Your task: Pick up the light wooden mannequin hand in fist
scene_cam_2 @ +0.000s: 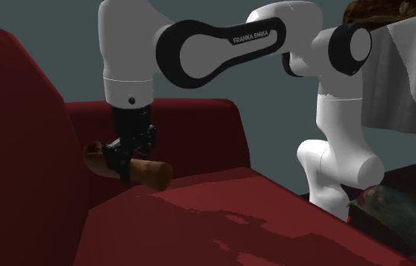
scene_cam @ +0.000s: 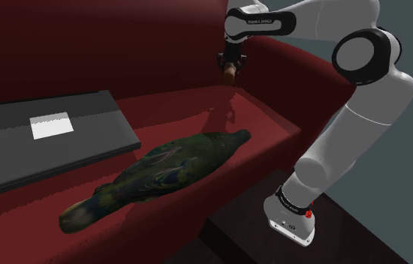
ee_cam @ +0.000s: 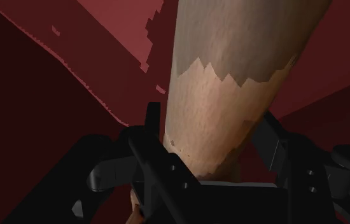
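Red sofa [scene_cam: 182, 120] under the arm. Claw [scene_cam_2: 128, 166] pinches the wooden hand [scene_cam_2: 153, 172] across its wrist, likely the narrowest part to clasp; it hangs level, clear above the seat.

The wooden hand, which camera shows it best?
The second exterior view: the wooden hand shows side-on, fist and wrist stub either side of the gripper clasping it, above the red sofa. The shoulder view gives a small brown bit under the gripper; the wrist view, a close stretch between the fingers.

White, rounded arm [scene_cam_2: 127, 45], black joints [scene_cam_2: 199, 44], FRANKA EMIKA lettering [scene_cam_2: 258, 35], all-black hand [scene_cam_2: 132, 162].
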